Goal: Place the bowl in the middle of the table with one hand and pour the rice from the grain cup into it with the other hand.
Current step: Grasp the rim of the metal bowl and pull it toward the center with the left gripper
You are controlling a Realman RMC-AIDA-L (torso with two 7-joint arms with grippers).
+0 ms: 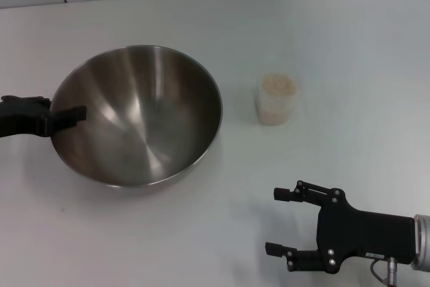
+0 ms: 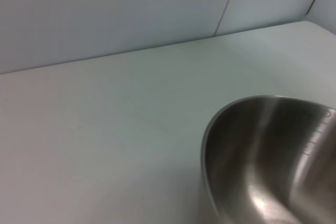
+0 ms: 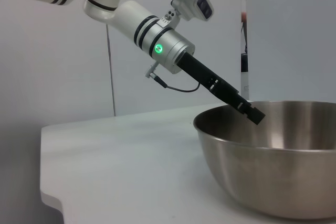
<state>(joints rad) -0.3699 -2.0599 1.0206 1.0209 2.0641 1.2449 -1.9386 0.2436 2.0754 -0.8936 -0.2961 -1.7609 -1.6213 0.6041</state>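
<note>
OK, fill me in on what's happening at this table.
The left claw is closing on the bowl's rim, one finger inside it. The bowl is empty. The cup of rice stands upright to its right, untouched. The right claw hovers open, nearer the robot than the cup, holding nothing.

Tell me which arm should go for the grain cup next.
The right one. Its end effector is open and free, on the cup's side of the table, with the rice-filled grain cup ahead of it. The left end effector is at the bowl's rim, across the bowl from the cup.
</note>
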